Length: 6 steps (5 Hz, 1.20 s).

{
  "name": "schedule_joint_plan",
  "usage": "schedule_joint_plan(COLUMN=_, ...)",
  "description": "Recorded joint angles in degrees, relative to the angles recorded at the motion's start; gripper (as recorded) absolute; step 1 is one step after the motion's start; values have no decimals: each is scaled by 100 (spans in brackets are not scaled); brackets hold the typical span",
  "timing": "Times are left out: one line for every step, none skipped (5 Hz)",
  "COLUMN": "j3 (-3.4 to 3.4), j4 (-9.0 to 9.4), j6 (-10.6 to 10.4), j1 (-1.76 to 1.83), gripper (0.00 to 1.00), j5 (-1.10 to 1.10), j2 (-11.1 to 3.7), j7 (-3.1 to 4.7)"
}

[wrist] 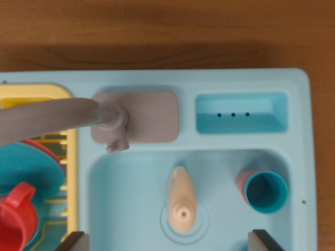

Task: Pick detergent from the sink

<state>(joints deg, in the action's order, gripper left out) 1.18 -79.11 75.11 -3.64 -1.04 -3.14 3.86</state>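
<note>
Fingertips [73,240] sat at the bottom edge of your wrist view, dark blocks with pale inner faces, one at lower left and one at lower right. The gripper [170,241] was spread wide, nearly the width of the basin, with nothing between the jaws.

Just above that gap you had the detergent bottle [181,205]: cream, smooth plastic, tapered like a teardrop with the narrow end pointing away from the camera and a small hole in the wider near end. It stood over the ringed drain, roughly centred in the sink [125,188], touching neither wall.

The sink was pale blue moulded plastic, matte, with rounded corners. To the wrist view's right of the bottle, a teal cup [266,191] with a pink outer band sat near the right wall, well apart from the bottle. Open floor lay on the bottle's left.

At far left you saw a red mug [18,217] and a blue plate [29,162] in a yellow rack [70,151].

Further back: a grey faucet [47,117] on a flat grey rounded base plate, spout running toward the wrist view's left. Beside it sat a teal recessed tray [241,114] with three small dots.

Beyond the unit's rim, brown wood-grain tabletop [167,31].
</note>
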Motion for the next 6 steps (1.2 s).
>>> schedule_joint_plan(j3=20, j4=192, j6=-265, j1=-18, gripper=0, j5=27, j2=-107, j7=65)
schedule_joint_plan(j3=20, j4=192, j6=-265, j1=-18, gripper=0, j5=27, j2=-107, j7=65)
schedule_joint_plan(j3=40, j4=388, j6=-536, j1=-37, gripper=0, j5=55, j2=-217, j7=131)
schedule_joint_plan(j3=40, j4=388, j6=-536, j1=-37, gripper=0, j5=55, j2=-217, j7=131)
schedule_joint_plan(j3=60, j4=575, j6=-794, j1=-55, gripper=0, j5=82, j2=-321, j7=194)
schedule_joint_plan(j3=60, j4=575, j6=-794, j1=-55, gripper=0, j5=82, j2=-321, j7=194)
